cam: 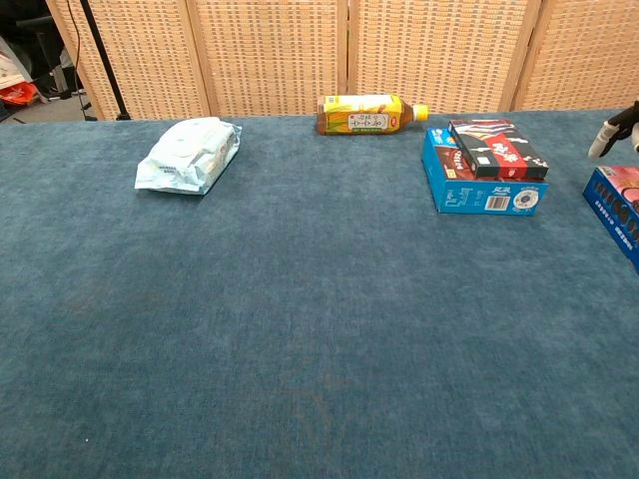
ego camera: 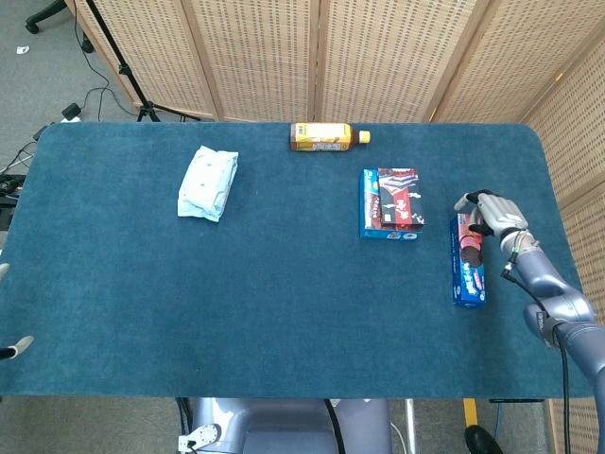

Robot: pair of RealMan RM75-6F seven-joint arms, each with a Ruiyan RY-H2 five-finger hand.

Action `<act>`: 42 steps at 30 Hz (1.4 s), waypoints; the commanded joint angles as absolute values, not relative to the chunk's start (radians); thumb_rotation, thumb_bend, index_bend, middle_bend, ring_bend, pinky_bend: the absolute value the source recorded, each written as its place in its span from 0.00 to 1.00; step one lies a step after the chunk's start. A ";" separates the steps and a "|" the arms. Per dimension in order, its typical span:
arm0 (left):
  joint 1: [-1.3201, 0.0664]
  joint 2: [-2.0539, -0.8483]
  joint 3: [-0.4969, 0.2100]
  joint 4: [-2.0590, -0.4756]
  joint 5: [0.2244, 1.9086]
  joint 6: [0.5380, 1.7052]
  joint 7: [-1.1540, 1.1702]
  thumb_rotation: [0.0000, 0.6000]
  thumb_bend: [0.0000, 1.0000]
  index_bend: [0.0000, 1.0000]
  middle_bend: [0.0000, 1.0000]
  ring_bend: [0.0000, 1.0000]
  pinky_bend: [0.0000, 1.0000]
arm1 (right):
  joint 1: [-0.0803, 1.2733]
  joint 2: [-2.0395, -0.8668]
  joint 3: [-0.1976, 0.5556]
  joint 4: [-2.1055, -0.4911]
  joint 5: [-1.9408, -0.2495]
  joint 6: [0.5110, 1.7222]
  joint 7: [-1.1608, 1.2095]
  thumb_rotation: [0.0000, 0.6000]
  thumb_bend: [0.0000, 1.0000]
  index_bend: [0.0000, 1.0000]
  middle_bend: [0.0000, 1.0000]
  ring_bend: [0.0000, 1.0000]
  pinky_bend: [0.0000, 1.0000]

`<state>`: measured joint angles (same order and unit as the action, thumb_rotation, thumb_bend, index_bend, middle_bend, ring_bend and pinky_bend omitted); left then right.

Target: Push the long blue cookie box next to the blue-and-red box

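The long blue cookie box (ego camera: pixel 468 270) lies lengthwise near the table's right edge; the chest view shows only its far-left part (cam: pixel 617 202). The blue-and-red box (ego camera: pixel 389 203) (cam: pixel 484 166) lies to its left and a little further back, with a gap of bare cloth between them. My right hand (ego camera: pixel 492 216) is low at the far end of the cookie box, on its right side, fingers apart and holding nothing; I cannot tell whether it touches the box. Its fingertips (cam: pixel 611 132) show at the right edge of the chest view. A sliver of my left hand (ego camera: pixel 11 348) shows at the left edge.
A yellow drink bottle (ego camera: pixel 321 137) lies on its side at the back centre. A white wipes pack (ego camera: pixel 208 183) lies at the back left. The blue table cloth (ego camera: pixel 284 303) goes on to the right of the cookie box. Wicker screens stand behind the table.
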<state>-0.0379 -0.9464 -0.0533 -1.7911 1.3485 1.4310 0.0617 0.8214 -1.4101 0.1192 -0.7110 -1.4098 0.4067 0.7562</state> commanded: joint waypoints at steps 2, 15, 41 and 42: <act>-0.039 -0.947 -0.051 -1.791 1.353 1.430 0.061 1.00 0.00 0.00 0.00 0.00 0.00 | 0.818 -1.402 0.111 -0.736 -1.418 0.414 0.763 1.00 1.00 0.32 0.26 0.14 0.17; -0.042 -0.947 -0.045 -1.791 1.361 1.428 0.062 1.00 0.00 0.00 0.00 0.00 0.00 | 0.765 -1.324 0.063 -0.874 -1.448 0.480 0.750 1.00 1.00 0.32 0.35 0.31 0.35; -0.043 -0.954 -0.034 -1.801 1.378 1.436 0.086 1.00 0.00 0.00 0.00 0.00 0.00 | 0.568 -1.071 -0.057 -1.394 -1.548 0.823 0.404 1.00 1.00 0.32 0.35 0.31 0.39; -0.043 -0.954 -0.034 -1.801 1.379 1.436 0.085 1.00 0.00 0.00 0.00 0.00 0.00 | 0.564 -1.068 -0.058 -1.404 -1.555 0.835 0.400 1.00 1.00 0.32 0.35 0.31 0.39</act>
<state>-0.0431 -0.9539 -0.0341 -1.8007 1.3787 1.4362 0.0850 0.5715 -1.0742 -0.0526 -1.3932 -1.5455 0.8220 0.4076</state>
